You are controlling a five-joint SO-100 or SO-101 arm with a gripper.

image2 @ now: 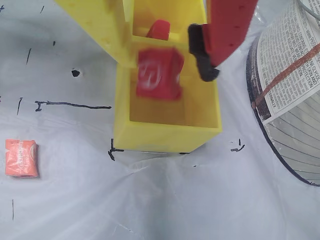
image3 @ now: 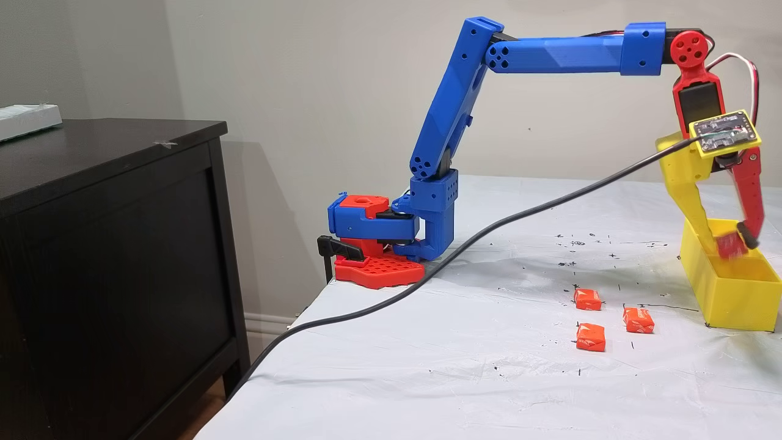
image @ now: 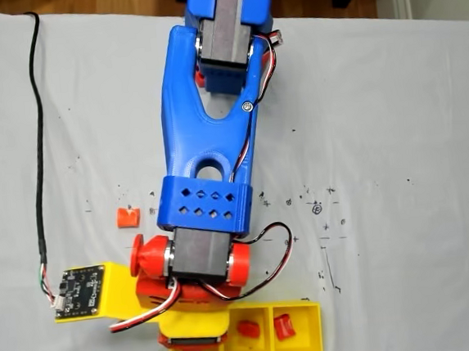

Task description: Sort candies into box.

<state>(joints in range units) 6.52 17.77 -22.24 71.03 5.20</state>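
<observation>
Over the near end compartment of the flat bright-yellow three-compartment plastic tray (image2: 170,132) I see my two-finger claw (image2: 165,55), one finger yellow plastic, the other red with a black pad. A small square red wrapped candy with white print (image2: 160,74) sits between the fingers and looks blurred in the wrist view; I cannot tell whether the fingers grip it or stand apart from it. In a fixed view from the side the same candy (image3: 730,245) is level with the tray's rim (image3: 733,293), by the tips of the claw (image3: 730,243).

In a fixed view from above, the tray (image: 303,346) lies at the bottom edge, with one red candy (image: 249,329) in the middle compartment and another (image: 284,326) in the right-hand one. An orange candy (image: 127,217) lies on the white marked table cover (image: 395,129), just to the left of the arm.

From the side I count three orange candies on the cover, left of the tray: one (image3: 588,299) nearer the arm's base, one (image3: 638,320) closest to the tray, one (image3: 591,337) towards the front.
</observation>
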